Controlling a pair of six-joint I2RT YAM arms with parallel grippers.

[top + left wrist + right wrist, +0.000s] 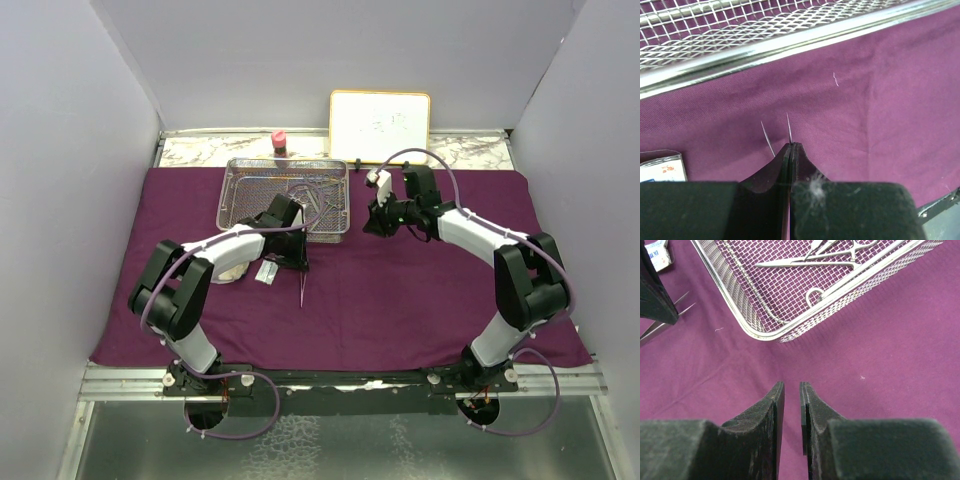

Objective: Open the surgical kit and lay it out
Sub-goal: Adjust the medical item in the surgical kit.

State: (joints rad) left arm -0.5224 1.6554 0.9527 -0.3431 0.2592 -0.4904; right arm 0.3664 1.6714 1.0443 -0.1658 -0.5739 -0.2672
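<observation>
The dark purple cloth wrap [400,290] lies spread flat over the table. On its far side stands the silver wire-mesh tray [237,203], with steel clamps [812,259] lying inside. My left gripper [294,252] hovers just in front of the tray's near rim [790,42] and is shut on slim steel forceps [789,127], whose two thin tines stick out past the fingertips. My right gripper [378,222] hangs over bare cloth to the right of the tray, its jaws a narrow gap apart with nothing between them [791,386].
A small white packet [265,272] and a pale gauze wad [232,270] lie on the cloth beside the left arm. A framed whiteboard [380,126] and a pink-capped bottle [278,142] stand behind the tray. Grey walls close in both sides.
</observation>
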